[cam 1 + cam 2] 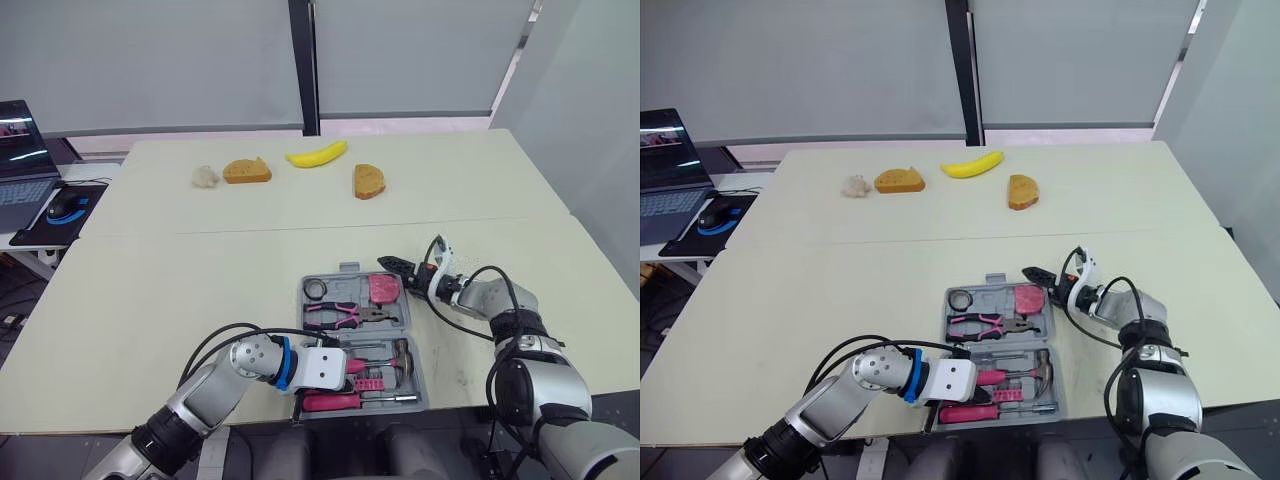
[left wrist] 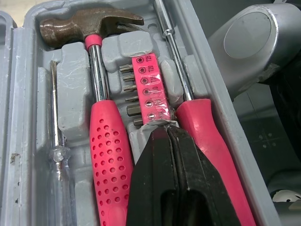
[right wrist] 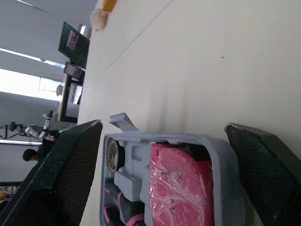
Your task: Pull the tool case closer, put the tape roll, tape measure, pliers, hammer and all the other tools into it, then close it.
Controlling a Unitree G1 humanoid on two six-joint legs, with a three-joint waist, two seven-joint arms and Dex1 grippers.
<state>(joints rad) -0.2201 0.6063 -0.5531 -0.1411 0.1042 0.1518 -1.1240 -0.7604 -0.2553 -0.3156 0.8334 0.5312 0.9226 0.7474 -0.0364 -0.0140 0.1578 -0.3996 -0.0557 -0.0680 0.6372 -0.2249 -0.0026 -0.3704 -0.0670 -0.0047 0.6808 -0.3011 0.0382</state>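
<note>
seating the bit holder (image 2: pixel 146 87) in the tool case (image 1: pixel 304 316), left gripper (image 2: pixel 164 134) presses it with fingers shut, empty; right gripper (image 1: pixel 412 257) gapes wide astride the case's corner, moving, not yet holding it

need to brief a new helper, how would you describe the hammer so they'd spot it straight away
On the pale table, look at the open grey tool case at the near edge, in its nearer half. The hammer lies there between a clear-handled screwdriver and a pink strip of bits; it alone has a dark metal claw head and a dotted pink grip.
</note>
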